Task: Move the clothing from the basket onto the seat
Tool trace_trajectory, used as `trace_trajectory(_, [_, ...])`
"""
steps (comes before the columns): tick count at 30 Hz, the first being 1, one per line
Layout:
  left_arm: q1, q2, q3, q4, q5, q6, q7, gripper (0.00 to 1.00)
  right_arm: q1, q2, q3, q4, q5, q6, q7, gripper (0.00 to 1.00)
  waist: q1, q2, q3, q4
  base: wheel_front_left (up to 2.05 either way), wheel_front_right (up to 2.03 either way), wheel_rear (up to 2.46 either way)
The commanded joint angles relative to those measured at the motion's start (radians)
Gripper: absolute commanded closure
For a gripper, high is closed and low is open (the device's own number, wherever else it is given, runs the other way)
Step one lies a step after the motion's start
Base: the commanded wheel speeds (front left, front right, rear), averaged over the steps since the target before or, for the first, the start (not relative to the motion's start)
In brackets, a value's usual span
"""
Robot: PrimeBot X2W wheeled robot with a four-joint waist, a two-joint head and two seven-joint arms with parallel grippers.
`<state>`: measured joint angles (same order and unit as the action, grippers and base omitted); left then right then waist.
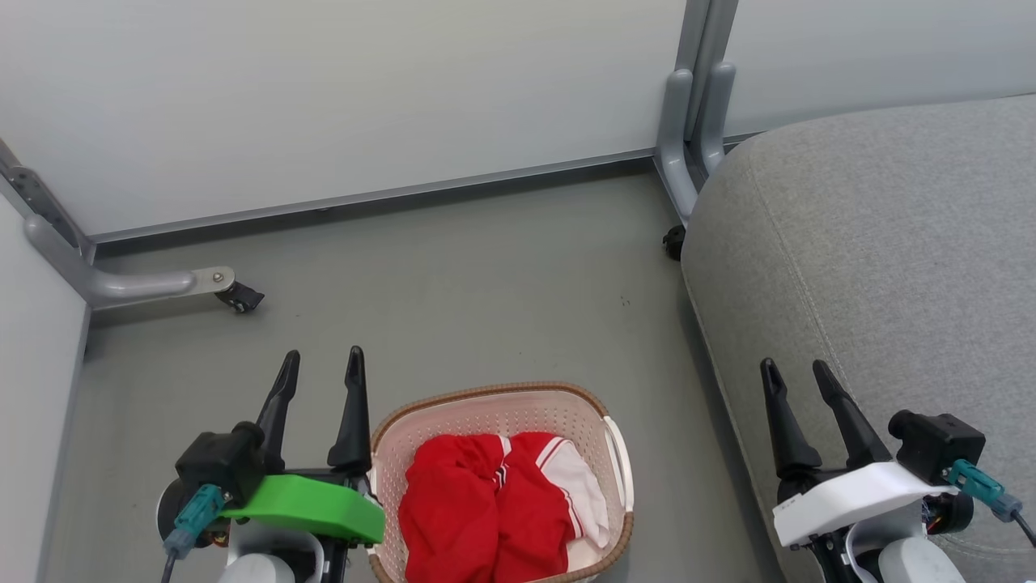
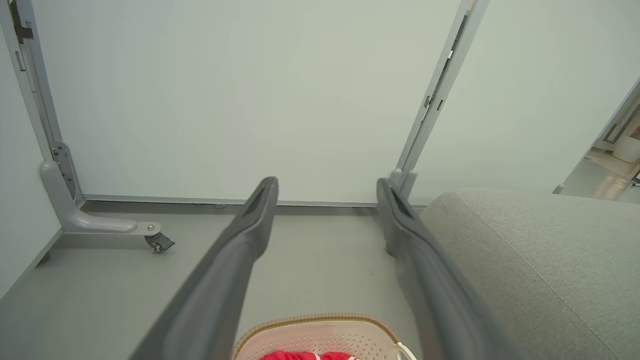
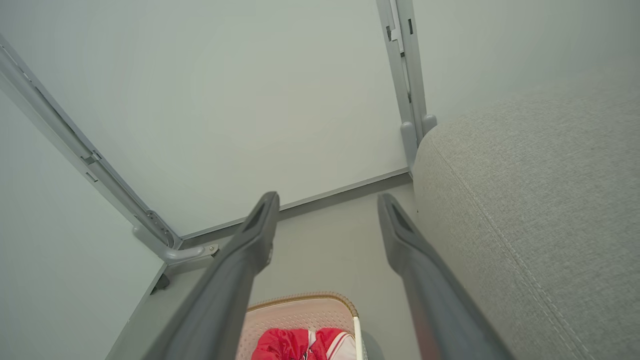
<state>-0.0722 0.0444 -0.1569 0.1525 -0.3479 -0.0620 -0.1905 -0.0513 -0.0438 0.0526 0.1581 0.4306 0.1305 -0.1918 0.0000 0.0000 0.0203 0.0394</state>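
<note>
At the far left, a grey panel foot [image 1: 154,283] with a black caster rests on the grey floor [image 1: 486,283], below the pale panel wall [image 1: 364,97]. My left end effector [image 1: 323,356] hangs just beside the left rim of the basket [image 1: 494,394]. It is released, its two dark fingers spread apart and grasping nothing, with the tips pointing toward the wall. The basket stands on the floor between my two arms. The clothing [image 1: 486,502] lies bunched inside it, red all over with white trim showing toward the right. My right end effector [image 1: 793,366] is also released, its fingers apart and empty, over the near edge of the seat [image 1: 874,243]. The seat stands to the right of the basket, with a strip of floor between them.
</note>
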Motion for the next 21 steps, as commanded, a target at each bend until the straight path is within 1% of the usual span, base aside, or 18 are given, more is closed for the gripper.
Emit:
trace_trajectory(1, [-0.006,0.007,-0.002,-0.008,0.030,0.004,-0.009,0.00,-0.002,-0.006,0.003,-0.010,-0.026,0.000,-0.008,0.00,0.0000,0.0000,0.001,0.000,0.00,0.00,0.00])
trace_trajectory(21, [-0.002,0.008,-0.035,0.004,0.187,0.015,-0.050,0.00,0.000,-0.008,0.021,-0.010,-0.180,0.000,-0.050,0.00,0.0000,0.0000,0.006,0.006,0.00,0.00,0.00])
